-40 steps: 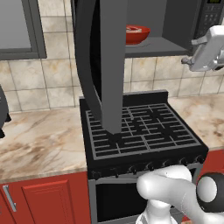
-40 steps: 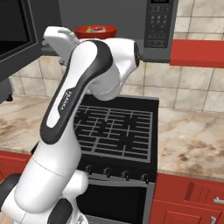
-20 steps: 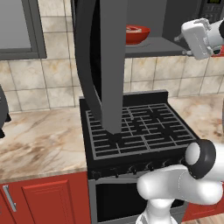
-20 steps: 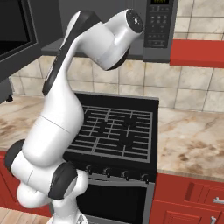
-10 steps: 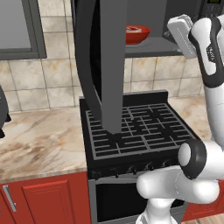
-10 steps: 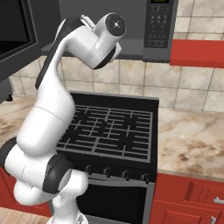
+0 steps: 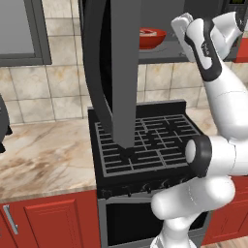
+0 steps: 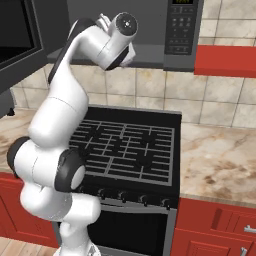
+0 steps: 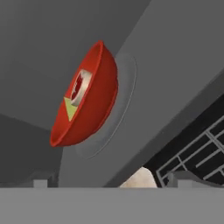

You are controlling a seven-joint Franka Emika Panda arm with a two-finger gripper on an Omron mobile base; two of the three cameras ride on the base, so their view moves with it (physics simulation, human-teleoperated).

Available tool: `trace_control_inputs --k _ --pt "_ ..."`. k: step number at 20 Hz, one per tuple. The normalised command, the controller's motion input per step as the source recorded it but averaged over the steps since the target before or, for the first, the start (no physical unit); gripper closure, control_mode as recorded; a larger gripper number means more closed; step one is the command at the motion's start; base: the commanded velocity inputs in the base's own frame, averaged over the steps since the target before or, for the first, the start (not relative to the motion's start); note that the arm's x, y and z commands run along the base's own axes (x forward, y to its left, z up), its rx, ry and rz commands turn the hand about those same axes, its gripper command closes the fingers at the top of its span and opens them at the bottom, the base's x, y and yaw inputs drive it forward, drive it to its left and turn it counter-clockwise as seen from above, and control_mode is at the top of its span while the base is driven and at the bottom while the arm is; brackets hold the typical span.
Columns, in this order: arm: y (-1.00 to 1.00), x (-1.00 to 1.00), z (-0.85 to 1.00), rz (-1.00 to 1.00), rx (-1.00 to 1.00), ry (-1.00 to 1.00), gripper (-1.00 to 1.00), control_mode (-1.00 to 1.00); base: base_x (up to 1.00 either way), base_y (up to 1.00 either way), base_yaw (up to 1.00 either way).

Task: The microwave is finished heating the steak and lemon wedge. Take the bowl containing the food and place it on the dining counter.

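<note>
The bowl (image 9: 87, 98) rests on the round turntable (image 9: 124, 96) inside the open microwave (image 8: 150, 30), near the middle of its floor, with the steak (image 9: 81, 85) and the lemon wedge (image 9: 69, 108) inside it. The gripper (image 7: 180, 24) is raised in front of the cavity, well apart from the bowl, and it cannot be told whether the jaws are spread or closed, because the pictures do not show the tips clearly. The risk seems to be the narrow opening: the hand could strike the cavity's front edge or the hanging door (image 7: 114, 72), and a grasp on the thin glossy rim could slip, so the bowl would tilt and drop the food onto the stove (image 8: 130, 145) below. The microwave's button panel (image 8: 181, 27) shows small marks, but none can be read, and no brand is visible.
</note>
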Motion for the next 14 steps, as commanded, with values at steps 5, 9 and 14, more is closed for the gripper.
trace_control_inputs --k 5,9,14 --pt "0.00 0.37 0.22 0.00 0.04 0.17 -1.00 -1.00 0.00 0.00 0.00" --pt "0.00 0.34 0.00 0.00 0.01 0.14 -1.00 -1.00 0.00 0.00 0.00" --pt "0.00 0.49 -0.05 0.00 0.00 0.10 -1.00 -1.00 0.00 0.00 0.00"
